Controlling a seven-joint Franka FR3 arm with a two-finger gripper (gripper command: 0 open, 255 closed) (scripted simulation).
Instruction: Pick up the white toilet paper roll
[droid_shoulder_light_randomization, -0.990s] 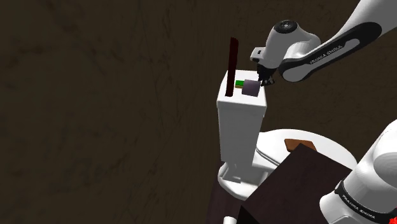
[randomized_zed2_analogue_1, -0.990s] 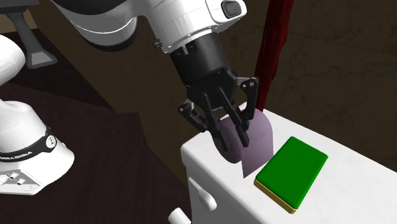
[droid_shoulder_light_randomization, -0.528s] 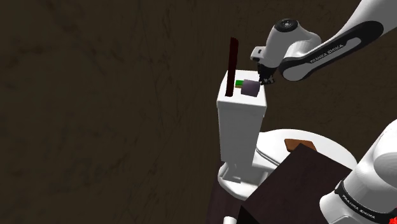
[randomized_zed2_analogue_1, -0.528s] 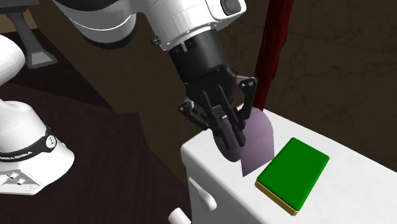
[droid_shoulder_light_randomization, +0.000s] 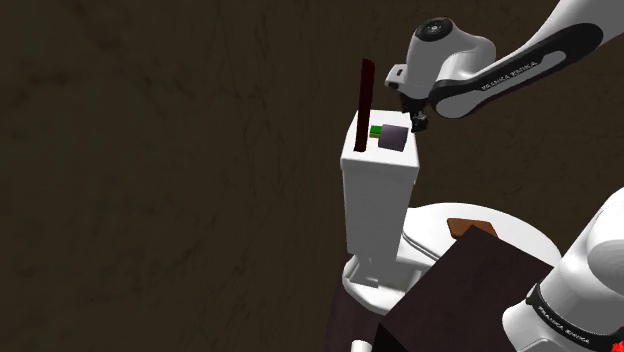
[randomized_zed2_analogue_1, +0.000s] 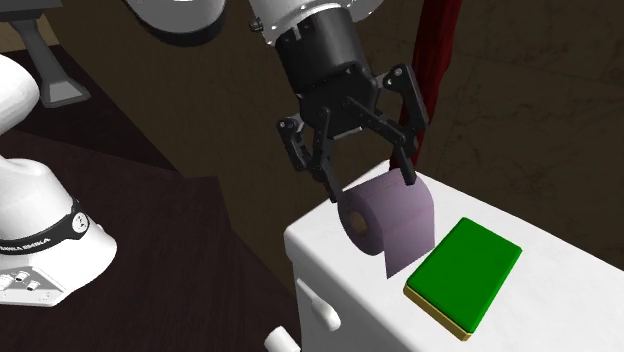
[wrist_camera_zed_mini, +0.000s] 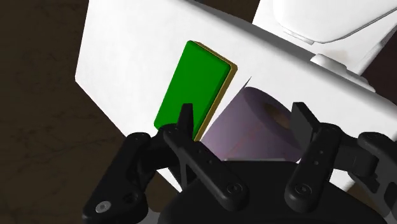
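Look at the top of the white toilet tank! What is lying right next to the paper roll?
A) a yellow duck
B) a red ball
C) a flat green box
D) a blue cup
C: a flat green box lies right beside the pale purple roll on the white tank lid.

- Toilet paper roll (randomized_zed2_analogue_1: 385, 215) lies on its side on the tank (randomized_zed2_analogue_1: 575, 295) lid, at one end.
- Flat box (randomized_zed2_analogue_1: 465, 270) lies on the same lid, just beside the roll, toward the tank's middle.
- Upright slat (randomized_zed2_analogue_1: 435, 60) rises at the tank's far edge.
- Gripper (randomized_zed2_analogue_1: 372, 184) hangs above the tank, over the roll, fingers spread.
- Toilet bowl (droid_shoulder_light_randomization: 440, 222) sits before and below the tank.
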